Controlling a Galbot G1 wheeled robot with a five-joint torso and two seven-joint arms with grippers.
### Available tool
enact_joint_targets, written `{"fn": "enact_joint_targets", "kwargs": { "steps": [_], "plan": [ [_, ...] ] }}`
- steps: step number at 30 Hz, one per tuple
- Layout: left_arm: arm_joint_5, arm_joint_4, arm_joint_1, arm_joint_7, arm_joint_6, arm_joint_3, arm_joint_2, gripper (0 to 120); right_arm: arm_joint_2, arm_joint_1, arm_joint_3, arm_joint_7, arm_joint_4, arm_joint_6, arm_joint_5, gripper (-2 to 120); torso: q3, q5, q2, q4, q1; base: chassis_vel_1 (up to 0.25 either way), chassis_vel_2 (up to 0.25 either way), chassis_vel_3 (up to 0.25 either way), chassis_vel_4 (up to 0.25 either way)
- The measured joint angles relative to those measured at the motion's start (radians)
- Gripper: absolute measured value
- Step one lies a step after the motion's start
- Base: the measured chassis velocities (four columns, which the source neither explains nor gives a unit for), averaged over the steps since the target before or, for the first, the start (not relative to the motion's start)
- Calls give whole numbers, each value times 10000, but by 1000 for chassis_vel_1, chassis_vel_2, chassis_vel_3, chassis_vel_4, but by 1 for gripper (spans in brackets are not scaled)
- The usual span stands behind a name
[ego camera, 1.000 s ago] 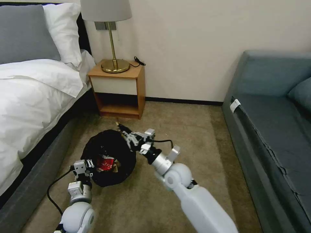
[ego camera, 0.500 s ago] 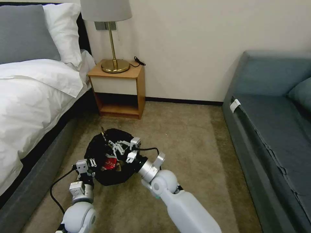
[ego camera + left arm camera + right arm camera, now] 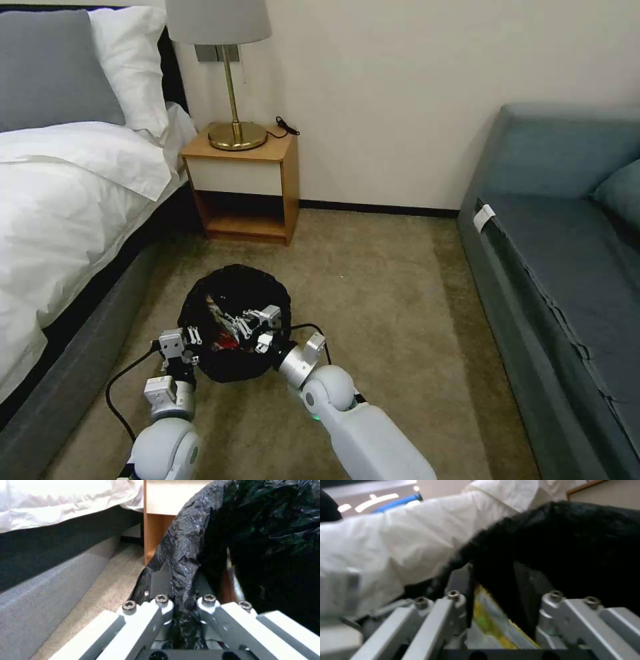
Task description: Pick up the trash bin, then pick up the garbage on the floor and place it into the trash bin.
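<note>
The left gripper [image 3: 193, 335] pinches the trash bin [image 3: 235, 293] rim. The right gripper [image 3: 230, 325], inside the bin, holds a foil wrapper [image 3: 493, 627]. Next, its fingers must open and drop it.

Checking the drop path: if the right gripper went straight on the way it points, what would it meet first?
Probably the far side of the trash bin: the right gripper points roughly level across the bin's mouth. Depth is unclear.
</note>
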Motion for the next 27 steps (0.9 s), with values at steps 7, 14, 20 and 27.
{"fn": "enact_joint_targets", "kwargs": {
  "steps": [7, 14, 20, 27],
  "plan": [
    [-17, 1, 9, 0, -9, 9, 36, 2, 81, -109, 264, 160, -161, 147, -1227, 59, 0, 0, 0, -1, 0, 0, 0, 0, 0],
    [-44, -15, 67, 0, -48, -41, 72, 2, 133, -132, 395, 273, -68, 255, -1774, 83, 0, 0, 0, 0, 0, 0, 0, 0, 0],
    [-87, -17, 85, -10, -75, -83, 109, 2, 133, 26, 682, 411, 312, 252, -1656, 99, 0, 1, 0, 0, 0, 0, 0, 0, 0],
    [-114, 19, 71, -28, -80, -81, 127, 2, -6, 284, 1034, 797, 604, 193, -1178, 100, 0, 1, 0, 0, 0, 0, 0, 0, 0]
  ]
}}
